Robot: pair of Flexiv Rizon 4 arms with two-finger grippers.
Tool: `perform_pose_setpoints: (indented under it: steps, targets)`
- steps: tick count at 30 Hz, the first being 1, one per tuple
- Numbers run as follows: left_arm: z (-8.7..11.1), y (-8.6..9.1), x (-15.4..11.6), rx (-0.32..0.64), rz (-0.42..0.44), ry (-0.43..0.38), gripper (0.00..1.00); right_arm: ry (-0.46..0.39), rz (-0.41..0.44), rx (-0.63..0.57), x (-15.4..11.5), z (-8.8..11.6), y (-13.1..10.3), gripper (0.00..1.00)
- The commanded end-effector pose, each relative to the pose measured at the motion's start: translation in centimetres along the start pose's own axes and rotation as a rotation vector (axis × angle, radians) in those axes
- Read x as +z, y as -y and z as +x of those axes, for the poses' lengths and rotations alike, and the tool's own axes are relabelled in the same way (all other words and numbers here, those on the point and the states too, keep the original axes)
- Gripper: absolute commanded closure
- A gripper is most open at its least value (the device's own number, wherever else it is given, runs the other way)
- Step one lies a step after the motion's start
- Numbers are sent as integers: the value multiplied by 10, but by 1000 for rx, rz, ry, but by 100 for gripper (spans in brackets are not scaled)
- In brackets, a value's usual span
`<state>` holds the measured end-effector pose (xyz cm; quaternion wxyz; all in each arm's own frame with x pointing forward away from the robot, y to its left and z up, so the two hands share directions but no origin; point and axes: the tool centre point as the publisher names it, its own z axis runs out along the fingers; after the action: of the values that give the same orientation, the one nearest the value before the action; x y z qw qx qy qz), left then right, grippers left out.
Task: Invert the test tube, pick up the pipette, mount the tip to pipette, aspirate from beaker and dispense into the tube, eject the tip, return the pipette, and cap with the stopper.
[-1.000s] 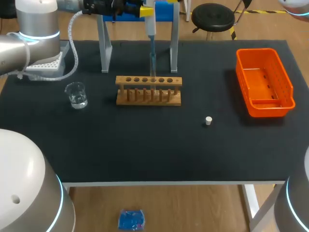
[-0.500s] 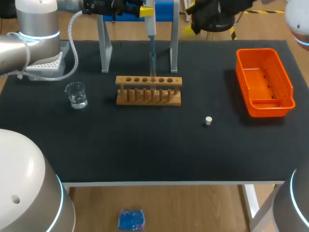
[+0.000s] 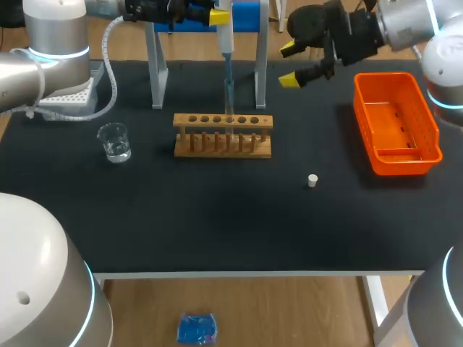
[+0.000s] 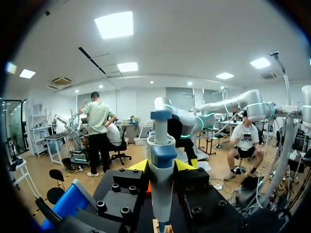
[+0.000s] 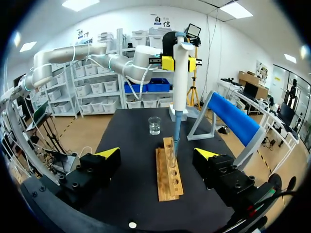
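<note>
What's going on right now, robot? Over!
Left gripper shut on white-and-blue pipette, tip at clear test tube in wooden rack. Right gripper open, empty. Small white stopper lies untouched. Nothing blocking.

The head view's edge cuts off the pipette [image 3: 226, 36], whose thin tip [image 3: 228, 83] seems too small to judge.

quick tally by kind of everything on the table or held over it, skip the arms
beaker: 1
wooden rack: 1
test tube: 1
pipette: 1
stopper: 1
orange basket: 1
tip box: 1
pipette stand: 1
total: 8
</note>
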<state>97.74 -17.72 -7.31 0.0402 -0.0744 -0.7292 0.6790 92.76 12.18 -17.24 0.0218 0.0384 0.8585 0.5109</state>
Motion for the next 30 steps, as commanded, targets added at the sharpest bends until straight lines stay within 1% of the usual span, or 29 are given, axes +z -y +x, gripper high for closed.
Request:
perform_pose_setpoints:
  steps: [1,6,10,16,22,30]
  targets:
    - [1,1,0,0,0,2,100,-2,-43,-3,15,-9,10,0]
    - [1,1,0,0,0,2,100,2,-49,-11,25,-15,19,0]
    - [1,1,0,0,0,2,100,-4,-48,-3,30,-16,25,0]
    - [1,1,0,0,0,2,100,-9,-39,-6,41,-10,31,0]
    - [1,1,0,0,0,2,100,-8,-30,-13,45,-6,31,0]
    - [1,1,0,0,0,2,100,-8,-31,-12,44,-6,31,0]
